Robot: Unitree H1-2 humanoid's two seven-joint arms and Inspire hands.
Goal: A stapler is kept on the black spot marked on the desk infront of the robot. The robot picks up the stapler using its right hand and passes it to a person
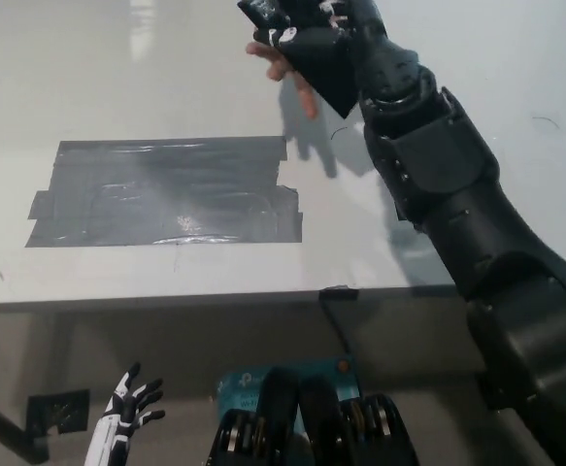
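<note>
Black, segmented and glossy, the right arm (pixel 457 204) ran from 4 o'clock in the head view up toward 12 o'clock, its rounded shells joined by a pale metal ring near the wrist. At its end the right hand (pixel 326 44) was curled around the stapler (pixel 268 15), a dark, angular block whose flat end jutted out at the top edge of the frame, with a small pale spot on its underside. Just beneath and behind that grip showed the person's hand (pixel 283 68), fingertips spread and pointing down toward 6 o'clock, touching or nearly touching the black fingers; whether it already had hold of the stapler could not be told. Their shadows fell soft and grey on the desk (pixel 117 58), a smooth, pale, slightly reflective slab whose front edge crossed the frame as a straight line below centre. On the desk at 9 o'clock from centre lay a broad rectangle built of overlapping strips of grey tape, wrinkled and shiny where light caught it, its ends ragged and stepped; nothing rested on it. The black spot, a smaller piece of dark tape (pixel 402 209), peeked out beside the forearm at 3 o'clock. Down at 7 o'clock, below the desk edge, the white left hand (pixel 127 413) hung idle with its fingers fanned apart, holding nothing.
</note>
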